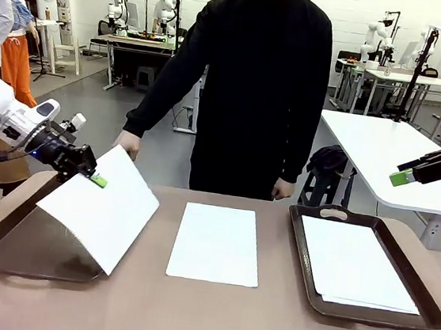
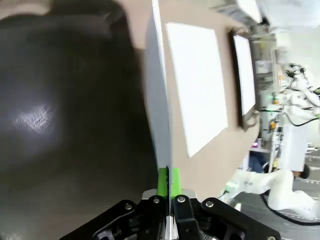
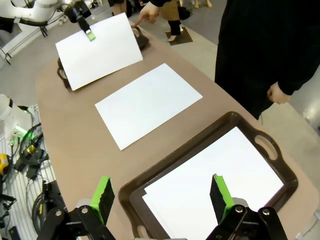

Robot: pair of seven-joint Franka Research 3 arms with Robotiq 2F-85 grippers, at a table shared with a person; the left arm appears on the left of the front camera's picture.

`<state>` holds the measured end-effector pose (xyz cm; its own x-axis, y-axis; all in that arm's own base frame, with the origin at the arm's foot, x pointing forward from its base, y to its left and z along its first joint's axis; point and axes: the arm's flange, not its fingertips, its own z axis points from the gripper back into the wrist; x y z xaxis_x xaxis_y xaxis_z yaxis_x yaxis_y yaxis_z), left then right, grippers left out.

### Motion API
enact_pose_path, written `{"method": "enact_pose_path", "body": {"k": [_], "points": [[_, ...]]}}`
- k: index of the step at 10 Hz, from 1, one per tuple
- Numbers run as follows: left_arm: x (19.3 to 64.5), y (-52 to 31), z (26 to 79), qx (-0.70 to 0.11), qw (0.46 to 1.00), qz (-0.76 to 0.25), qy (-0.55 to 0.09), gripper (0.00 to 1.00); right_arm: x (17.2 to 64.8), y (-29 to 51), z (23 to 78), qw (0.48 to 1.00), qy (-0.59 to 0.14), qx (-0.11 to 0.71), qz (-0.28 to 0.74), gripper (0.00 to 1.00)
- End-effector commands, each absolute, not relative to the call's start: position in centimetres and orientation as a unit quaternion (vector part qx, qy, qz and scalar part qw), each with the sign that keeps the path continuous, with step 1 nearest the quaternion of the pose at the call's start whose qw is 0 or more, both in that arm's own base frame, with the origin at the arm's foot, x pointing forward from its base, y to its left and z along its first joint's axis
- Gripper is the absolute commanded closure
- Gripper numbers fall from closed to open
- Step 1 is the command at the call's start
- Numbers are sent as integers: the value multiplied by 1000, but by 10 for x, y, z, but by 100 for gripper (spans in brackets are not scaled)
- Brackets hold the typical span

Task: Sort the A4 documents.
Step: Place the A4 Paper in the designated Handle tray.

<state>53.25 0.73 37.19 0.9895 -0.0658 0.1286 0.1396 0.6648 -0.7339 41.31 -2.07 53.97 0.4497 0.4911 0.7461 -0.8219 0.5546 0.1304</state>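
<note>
My left gripper (image 1: pixel 96 176) is shut on the top edge of one A4 document (image 1: pixel 107 212), holding it tilted above the left dark tray (image 1: pixel 24 246). In the left wrist view the green pads (image 2: pixel 163 181) pinch that sheet (image 2: pixel 157 100), seen edge-on. A second document (image 1: pixel 215 244) lies flat on the table's middle. More white sheets (image 1: pixel 356 264) lie in the right tray (image 1: pixel 426 320). My right gripper (image 1: pixel 401 178) hovers high at the right, open and holding nothing. In the right wrist view it (image 3: pixel 161 195) hangs above the right tray's sheets (image 3: pixel 240 160).
A person in black stands at the far side, one hand (image 1: pixel 127 142) near the left tray's far corner, the other hand (image 1: pixel 283 190) hanging by the table edge. A white table (image 1: pixel 389 152) stands behind at the right.
</note>
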Motion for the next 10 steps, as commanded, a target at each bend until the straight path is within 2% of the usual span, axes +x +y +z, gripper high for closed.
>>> {"method": "enact_pose_path", "body": {"k": [1,4,10], "points": [[518,11,374,-322,945,-47,-34,99,414,-19,537,810,-345,254,400,0],[517,27,350,-249,967,-1,-45,99,414,-19,537,810,-345,254,400,0],[522,39,344,-225,970,33,-85,99,414,-19,537,810,-345,254,400,0]]}}
